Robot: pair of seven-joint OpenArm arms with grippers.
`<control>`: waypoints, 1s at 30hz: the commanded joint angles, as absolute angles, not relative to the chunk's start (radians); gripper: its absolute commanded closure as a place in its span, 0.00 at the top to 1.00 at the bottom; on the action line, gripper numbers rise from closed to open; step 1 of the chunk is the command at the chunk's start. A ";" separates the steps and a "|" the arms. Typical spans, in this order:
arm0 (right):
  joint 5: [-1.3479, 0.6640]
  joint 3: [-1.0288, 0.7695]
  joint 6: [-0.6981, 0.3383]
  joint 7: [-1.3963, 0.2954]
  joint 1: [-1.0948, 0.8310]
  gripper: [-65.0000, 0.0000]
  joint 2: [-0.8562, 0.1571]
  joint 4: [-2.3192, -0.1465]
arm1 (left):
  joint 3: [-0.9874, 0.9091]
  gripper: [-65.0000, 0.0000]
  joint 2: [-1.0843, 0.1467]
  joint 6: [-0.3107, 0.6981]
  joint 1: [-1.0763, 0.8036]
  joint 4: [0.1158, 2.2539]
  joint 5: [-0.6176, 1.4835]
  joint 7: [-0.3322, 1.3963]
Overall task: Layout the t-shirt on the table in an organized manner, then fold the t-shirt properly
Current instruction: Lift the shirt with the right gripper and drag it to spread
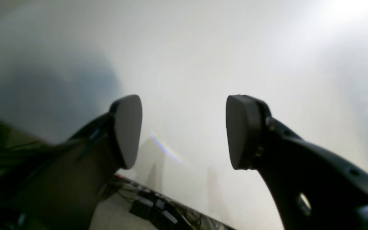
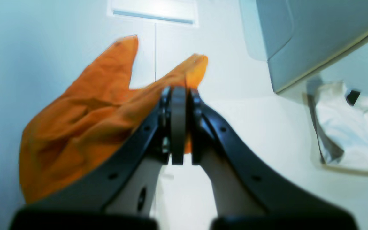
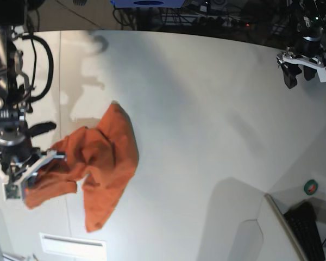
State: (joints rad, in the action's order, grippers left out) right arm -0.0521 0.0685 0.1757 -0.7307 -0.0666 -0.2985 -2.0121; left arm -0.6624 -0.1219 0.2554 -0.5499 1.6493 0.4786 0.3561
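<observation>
The orange t-shirt [image 3: 106,157] lies crumpled on the left part of the white table [image 3: 206,109], one part lifted. My right gripper [image 3: 46,163] is shut on a fold of its left side. In the right wrist view the jaws [image 2: 178,92] are pressed together on the t-shirt [image 2: 85,118], which bunches to the left and pokes up behind the fingers. Far off, above the table's back right corner, my left gripper [image 3: 301,76] hangs apart from the shirt. Its pads [image 1: 128,131] stand wide apart with nothing between them, so the left gripper [image 1: 184,131] is open.
A grey box [image 2: 315,38] and a white crumpled bag [image 2: 347,127] sit to the left of my right gripper. A keyboard [image 3: 309,228] lies past the table's curved front right edge. Cables [image 1: 158,210] run below the table edge.
</observation>
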 commanded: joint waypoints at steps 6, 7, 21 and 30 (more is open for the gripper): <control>-0.056 0.105 0.154 -0.438 -0.352 0.00 -0.246 -2.026 | -0.659 0.60 -0.136 0.257 -0.503 1.636 0.489 0.338; -0.056 0.110 0.154 -0.409 -0.398 0.00 -0.243 -2.026 | -0.659 0.60 -0.133 0.257 -0.495 1.636 0.489 0.338; -0.206 -0.004 0.154 -0.395 -0.530 0.00 -0.179 -1.685 | -0.668 0.60 -0.137 0.257 -0.398 1.633 0.489 0.478; -0.420 -0.059 0.096 -0.470 -0.522 0.47 -0.222 -1.759 | -0.668 0.60 -0.156 0.257 -0.401 1.633 0.489 0.479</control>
